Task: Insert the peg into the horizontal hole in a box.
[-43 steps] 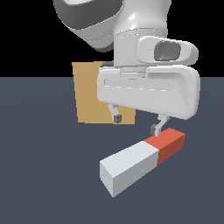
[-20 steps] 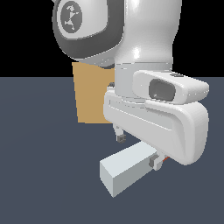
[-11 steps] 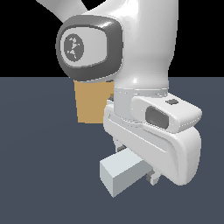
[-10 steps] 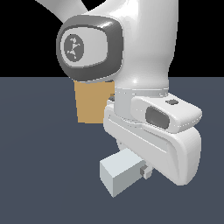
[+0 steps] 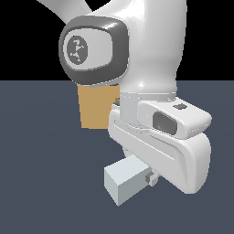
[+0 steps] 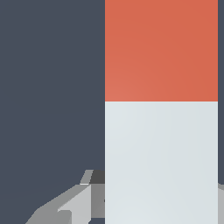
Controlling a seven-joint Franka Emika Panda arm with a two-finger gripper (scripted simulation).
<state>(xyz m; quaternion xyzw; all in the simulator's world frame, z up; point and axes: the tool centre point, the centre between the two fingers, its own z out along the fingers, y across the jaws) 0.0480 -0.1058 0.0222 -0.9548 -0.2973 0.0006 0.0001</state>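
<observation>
The peg [image 5: 124, 181] lies on the dark floor, its pale grey end toward the camera; its red-orange end is hidden behind the hand in the exterior view. In the wrist view the peg [image 6: 161, 148] fills the right half of the frame, grey meeting red-orange. My gripper [image 5: 140, 170] is down over the peg's grey part, with one finger [image 6: 85, 202] against each side, shut on it. The tan box [image 5: 95, 109] stands behind, partly covered by the arm; its hole is hidden.
The dark grey floor [image 5: 41, 183] extends all round the peg and the box. My white arm and hand [image 5: 164, 137] block much of the exterior view.
My hand has come down over the peg and now hides its red-orange end in the exterior view. The near finger has closed in against the peg's side. The peg has not moved.
</observation>
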